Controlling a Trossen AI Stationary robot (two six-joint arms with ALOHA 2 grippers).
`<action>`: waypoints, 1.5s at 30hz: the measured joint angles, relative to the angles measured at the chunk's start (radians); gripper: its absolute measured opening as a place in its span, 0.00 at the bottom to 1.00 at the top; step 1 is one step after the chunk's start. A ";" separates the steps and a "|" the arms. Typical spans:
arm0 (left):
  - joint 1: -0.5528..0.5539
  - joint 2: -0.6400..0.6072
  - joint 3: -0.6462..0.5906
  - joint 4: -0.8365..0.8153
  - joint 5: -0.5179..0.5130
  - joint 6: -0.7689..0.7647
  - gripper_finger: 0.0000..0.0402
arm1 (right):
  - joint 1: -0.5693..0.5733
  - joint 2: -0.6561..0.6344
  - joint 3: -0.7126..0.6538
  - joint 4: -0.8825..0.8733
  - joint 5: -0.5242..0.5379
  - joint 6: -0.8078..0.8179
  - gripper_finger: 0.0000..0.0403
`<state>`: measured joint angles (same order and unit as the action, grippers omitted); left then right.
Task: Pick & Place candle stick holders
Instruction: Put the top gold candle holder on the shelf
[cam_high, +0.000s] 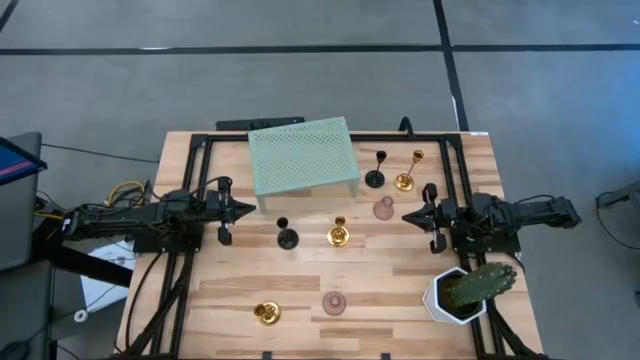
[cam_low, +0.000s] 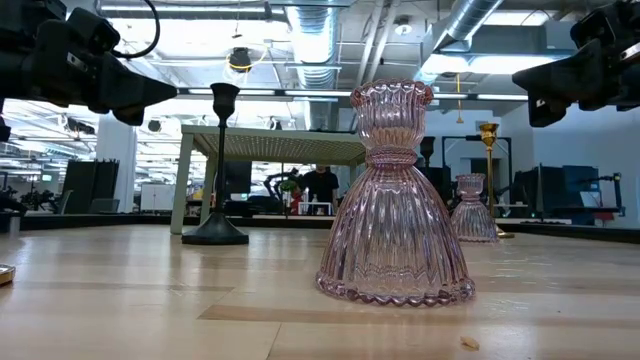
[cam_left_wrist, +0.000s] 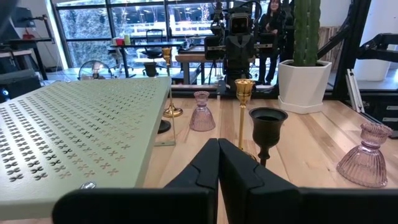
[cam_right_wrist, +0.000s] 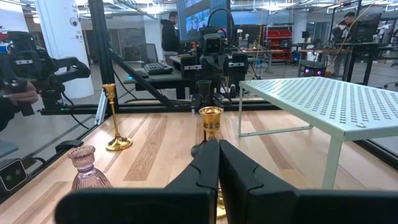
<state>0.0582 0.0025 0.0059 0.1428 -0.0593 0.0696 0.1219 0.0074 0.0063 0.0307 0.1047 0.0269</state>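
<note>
From the high view we've got both arms parked over the wooden table (cam_high: 300, 290) and holding nothing. The left gripper (cam_high: 247, 211) has its jaws pressed together, tip aimed across at a short matte black candle holder (cam_high: 288, 237) and a short shiny gold candle holder (cam_high: 338, 235) just ahead and a bit to one side. The right gripper (cam_high: 410, 216) is pinched together too, with a translucent pink glass holder (cam_high: 384, 208) on the table well below its tip. If either one drops without spreading its jaws first, we figure it just knocks a holder over.

Behind them we see the pale green perforated metal shelf (cam_high: 302, 155), a tall black holder (cam_high: 375, 178) and a tall thin gold holder (cam_high: 405, 181). Another gold holder (cam_high: 267, 313) and another pink glass holder (cam_high: 334, 303) sit well clear of both jaws.

Low view: that ribbed glass holder up front looks bottom-heavy, so probably stable, but glass is slick and could slip from a shallow grip. The tall black stick looks the tippiest.

Left wrist view: jaws together, black cup and gold stem straight ahead and close to each other. Grabbing one could clip the other.

Right wrist view: jaws together, gold cup dead ahead. The white-potted green cactus (cam_high: 468, 290) sits beside that arm, so a wide swing might catch it.
</note>
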 joint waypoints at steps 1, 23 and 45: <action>0.000 0.000 0.000 0.000 0.000 0.000 0.02 | 0.000 0.000 0.000 0.000 0.000 0.000 0.00; 0.000 0.000 0.000 0.004 0.000 0.003 0.02 | -0.001 0.000 0.000 0.092 0.048 -0.061 0.00; 0.000 0.000 0.000 0.024 0.000 0.003 0.02 | -0.001 0.000 0.290 -0.399 0.397 0.028 0.00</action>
<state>0.0585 0.0029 0.0059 0.1665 -0.0593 0.0731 0.1207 0.0074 0.2966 -0.3686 0.5020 0.0550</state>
